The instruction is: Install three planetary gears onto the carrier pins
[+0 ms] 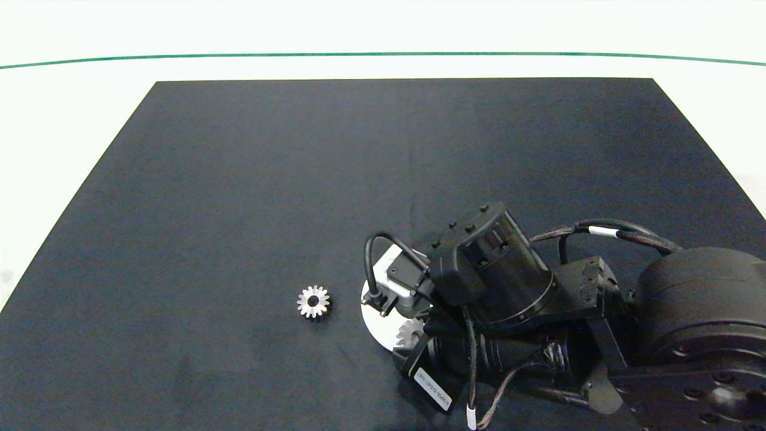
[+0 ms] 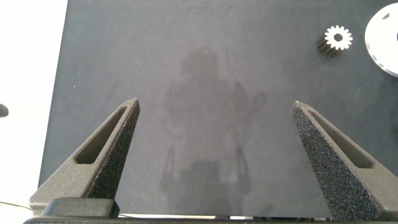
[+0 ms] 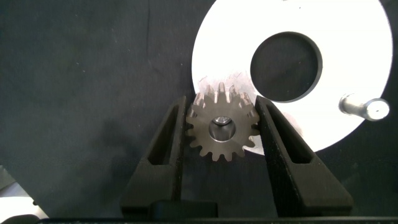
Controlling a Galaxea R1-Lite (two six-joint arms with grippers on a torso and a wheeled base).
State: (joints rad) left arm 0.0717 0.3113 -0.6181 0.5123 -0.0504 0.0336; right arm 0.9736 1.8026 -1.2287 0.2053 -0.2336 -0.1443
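- My right gripper [image 3: 222, 134] is clenched on one of the planetary gears [image 3: 222, 132], both fingers pressed against its teeth, right over the rim of the white disc [image 3: 348, 37].
- Through that gear's centre hole I see something pale; can't tell if it's a pin.
- One of the carrier pins [image 3: 365, 107] stands bare on the disc, on the far side of the big centre hole from the gripped gear.
- From above, the right arm [image 1: 514, 299] covers most of the disc [image 1: 376, 320] near the front edge of the black mat [image 1: 299, 179].
- A loose gear [image 1: 313, 301] lies flat on the mat just beside the disc.
- Left gripper [image 2: 214, 158] hangs over bare mat, fingers spread wide, holding nothing.
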